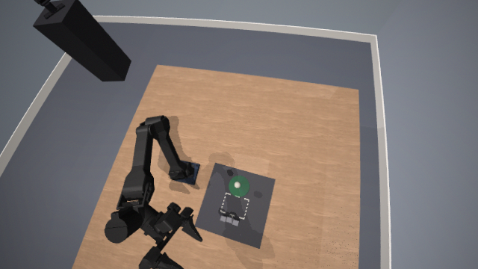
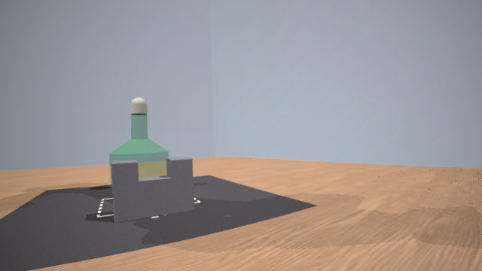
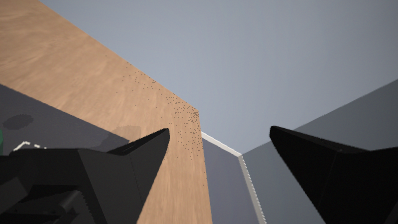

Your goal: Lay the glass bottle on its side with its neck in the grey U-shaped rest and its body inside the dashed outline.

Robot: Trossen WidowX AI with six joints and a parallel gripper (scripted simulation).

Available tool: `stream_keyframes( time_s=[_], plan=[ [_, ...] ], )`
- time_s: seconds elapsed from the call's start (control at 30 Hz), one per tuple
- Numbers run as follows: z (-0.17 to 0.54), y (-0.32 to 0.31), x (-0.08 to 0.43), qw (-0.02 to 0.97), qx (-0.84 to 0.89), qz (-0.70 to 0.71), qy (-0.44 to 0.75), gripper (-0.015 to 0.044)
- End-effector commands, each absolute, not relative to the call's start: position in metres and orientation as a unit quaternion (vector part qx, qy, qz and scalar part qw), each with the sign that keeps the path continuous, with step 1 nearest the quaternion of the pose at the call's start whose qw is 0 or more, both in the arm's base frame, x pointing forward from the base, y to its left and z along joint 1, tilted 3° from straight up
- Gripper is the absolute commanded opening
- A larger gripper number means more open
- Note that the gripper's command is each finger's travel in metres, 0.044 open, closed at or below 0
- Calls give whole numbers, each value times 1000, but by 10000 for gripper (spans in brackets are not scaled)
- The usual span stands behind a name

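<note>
"Glass bottle, where is it?"

"Upright on the dark square mat, just beside the dashed outline. Round green body, sloping shoulders, slim neck, smooth domed cream cap."

"And the rest?"

"The grey U-shaped rest, blocky and matte, stands across the outline from the bottle, its notch open upward."

"Beyond the mat?"

"Wood-grained table all around it. The black gripper is off the mat's side, apart from the bottle, tapered fingers spread wide with nothing between them."

"Do the views differ?"

"Exterior shows yellowish colour low in the bottle, behind the notch, but no gripper. Top shows the whole arm; wrist catches only a green sliver of bottle."
</note>
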State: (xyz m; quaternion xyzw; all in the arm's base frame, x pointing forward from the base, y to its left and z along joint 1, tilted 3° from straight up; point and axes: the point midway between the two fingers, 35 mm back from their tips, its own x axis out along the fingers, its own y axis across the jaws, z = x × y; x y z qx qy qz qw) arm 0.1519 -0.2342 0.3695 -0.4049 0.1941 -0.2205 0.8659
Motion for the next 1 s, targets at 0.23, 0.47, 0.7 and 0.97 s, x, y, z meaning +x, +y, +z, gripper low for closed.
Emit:
stream_keyframes(
  time_s=[0.23,0.47,0.7,0.97],
  plan=[
    [305,-177,242,883,-376,-45,278,440],
    [262,-116,274,836,-412,84,353,440],
    [227,-50,279,741,-487,207,413,440],
    [206,-6,268,629,-567,293,443,440]
  ],
)
